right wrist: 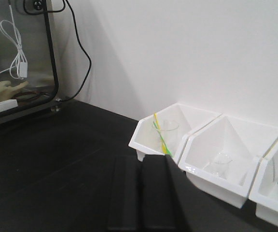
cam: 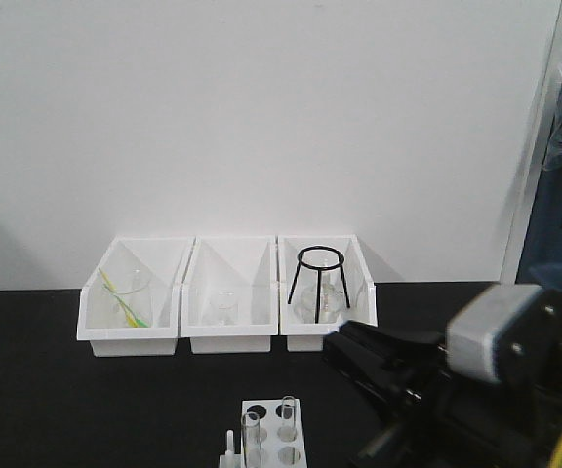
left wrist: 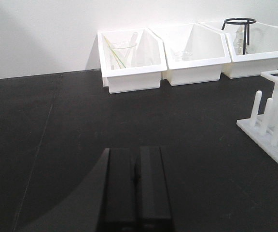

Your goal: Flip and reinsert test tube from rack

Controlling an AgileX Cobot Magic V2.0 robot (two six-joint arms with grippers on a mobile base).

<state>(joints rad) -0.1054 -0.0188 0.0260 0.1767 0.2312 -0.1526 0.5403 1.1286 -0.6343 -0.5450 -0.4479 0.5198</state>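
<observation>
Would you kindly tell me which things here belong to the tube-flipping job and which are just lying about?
For the job:
rack
two test tubes standing in it

Lying about:
three white bins
beaker with straws
small beaker
black ring stand

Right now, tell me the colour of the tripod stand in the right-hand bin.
Black. The tripod stand shows best in the exterior front view, inside the white bin.

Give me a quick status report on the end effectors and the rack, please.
Both end effectors shut, empty. Rack holds two upright test tubes, untouched. Nothing in the way.
</observation>
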